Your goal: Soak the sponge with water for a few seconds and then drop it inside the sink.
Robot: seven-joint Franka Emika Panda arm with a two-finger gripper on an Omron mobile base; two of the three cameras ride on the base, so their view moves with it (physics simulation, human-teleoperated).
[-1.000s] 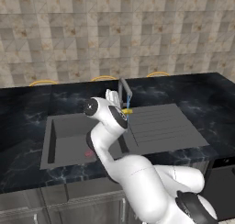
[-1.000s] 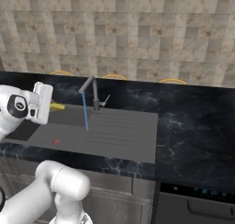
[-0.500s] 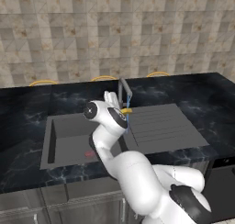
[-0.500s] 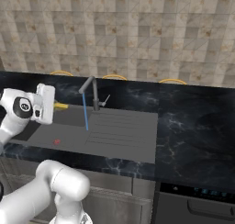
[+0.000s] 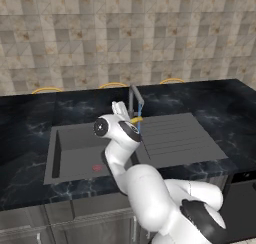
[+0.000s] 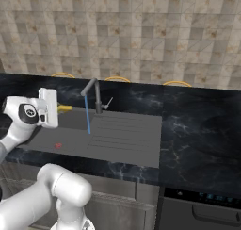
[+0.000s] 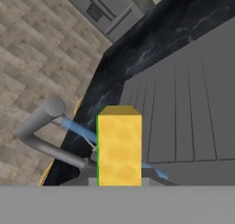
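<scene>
The claw (image 6: pixel 60 109) grips the yellow sponge (image 7: pixel 119 147) over the dark sink (image 6: pixel 70 138) in the black worktop (image 6: pixel 197 130), just left of the thin blue water (image 6: pixel 87 115); to soak well, ease it right into the stream and hold steady.

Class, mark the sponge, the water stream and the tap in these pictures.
sponge (image 7: pixel 119 147), hand view, middle of its yellow face.
water (image 6: pixel 87 116), right base view, middle of the blue stream.
tap (image 6: pixel 97 97), right base view, upright stem.

sponge (image 6: pixel 65 108) above sink (image 6: pixel 70 130), beside water (image 6: pixel 87 115)
</scene>
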